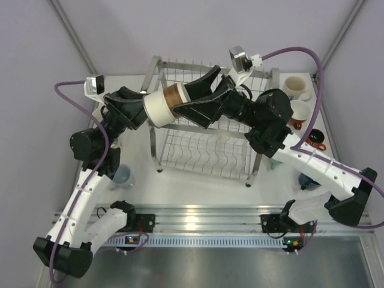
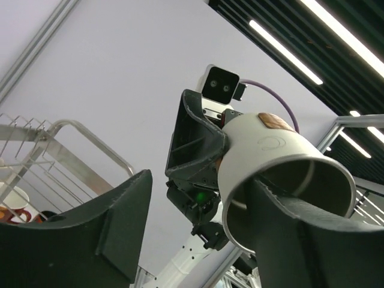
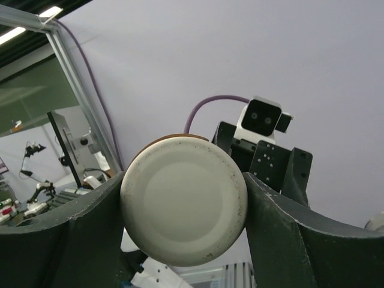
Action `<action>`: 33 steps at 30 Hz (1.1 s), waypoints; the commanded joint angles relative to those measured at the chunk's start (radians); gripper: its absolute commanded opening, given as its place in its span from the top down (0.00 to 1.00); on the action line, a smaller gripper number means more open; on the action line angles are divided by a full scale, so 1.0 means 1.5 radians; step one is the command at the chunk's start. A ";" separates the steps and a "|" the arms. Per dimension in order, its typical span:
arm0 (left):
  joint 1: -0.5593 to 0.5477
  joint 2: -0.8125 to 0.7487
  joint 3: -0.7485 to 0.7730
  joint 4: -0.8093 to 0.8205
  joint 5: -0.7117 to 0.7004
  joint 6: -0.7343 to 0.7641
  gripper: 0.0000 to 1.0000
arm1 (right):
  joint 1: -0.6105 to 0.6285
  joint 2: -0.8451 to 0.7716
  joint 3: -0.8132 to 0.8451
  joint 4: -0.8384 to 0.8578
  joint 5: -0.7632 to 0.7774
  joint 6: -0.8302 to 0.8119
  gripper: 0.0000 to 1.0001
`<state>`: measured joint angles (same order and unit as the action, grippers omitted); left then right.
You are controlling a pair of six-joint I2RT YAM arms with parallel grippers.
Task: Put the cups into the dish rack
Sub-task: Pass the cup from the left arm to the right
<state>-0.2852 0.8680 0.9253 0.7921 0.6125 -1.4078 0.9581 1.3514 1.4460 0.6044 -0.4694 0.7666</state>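
Observation:
A cream cup [image 1: 157, 109] with a brown band is held on its side in the air above the silver wire dish rack [image 1: 204, 150]. My right gripper [image 1: 180, 99] is shut on it, its fingers clamped on both sides of the base [image 3: 183, 207]. My left gripper [image 1: 141, 108] faces the cup's mouth and is open. In the left wrist view one finger [image 2: 288, 240] sits inside the cup [image 2: 282, 162] and the other stands well apart to the left. Other cups stand at the right: a cream mug [image 1: 296, 87], a white cup [image 1: 300, 111], a dark one [image 1: 316, 139].
A pale blue cup [image 1: 123, 176] stands left of the rack by my left arm. A teal cup [image 1: 309, 180] is partly hidden under my right arm. The rack's top rail [image 2: 66, 129] shows in the left wrist view. An aluminium rail runs along the near edge.

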 commanded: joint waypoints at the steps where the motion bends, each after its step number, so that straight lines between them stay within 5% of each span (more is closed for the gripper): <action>1: -0.001 -0.024 0.014 -0.019 -0.011 0.025 0.31 | 0.015 -0.056 -0.010 -0.004 -0.004 -0.025 1.00; 2: -0.001 -0.032 0.021 -0.065 -0.013 0.054 0.16 | 0.015 -0.062 -0.021 -0.026 -0.005 -0.040 1.00; 4: -0.001 -0.040 0.046 -0.117 -0.022 0.084 0.03 | 0.014 -0.080 -0.022 -0.072 -0.013 -0.056 1.00; 9: 0.000 -0.051 0.175 -0.464 -0.103 0.278 0.02 | 0.018 -0.097 -0.001 -0.277 -0.051 -0.142 1.00; 12: 0.000 -0.032 0.273 -0.669 -0.279 0.411 0.02 | 0.049 -0.084 0.046 -0.449 -0.024 -0.260 1.00; 16: 0.000 -0.001 0.363 -0.812 -0.452 0.466 0.02 | 0.126 -0.036 0.093 -0.598 0.048 -0.343 1.00; 19: 0.000 -0.007 0.354 -0.813 -0.495 0.502 0.02 | 0.166 -0.023 0.094 -0.611 0.115 -0.358 1.00; 23: 0.000 -0.023 0.337 -0.804 -0.466 0.515 0.10 | 0.170 -0.042 0.038 -0.564 0.126 -0.320 1.00; 27: 0.001 -0.025 0.358 -0.821 -0.257 0.551 0.16 | 0.170 -0.084 0.018 -0.579 0.184 -0.312 1.00; 33: 0.001 -0.062 0.322 -0.829 -0.089 0.495 0.19 | 0.169 -0.063 0.135 -0.698 0.270 -0.349 1.00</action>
<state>-0.2874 0.8097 1.4193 -0.4484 0.2878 -0.6399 1.2083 1.2800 1.5230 -0.4026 -0.1627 0.2852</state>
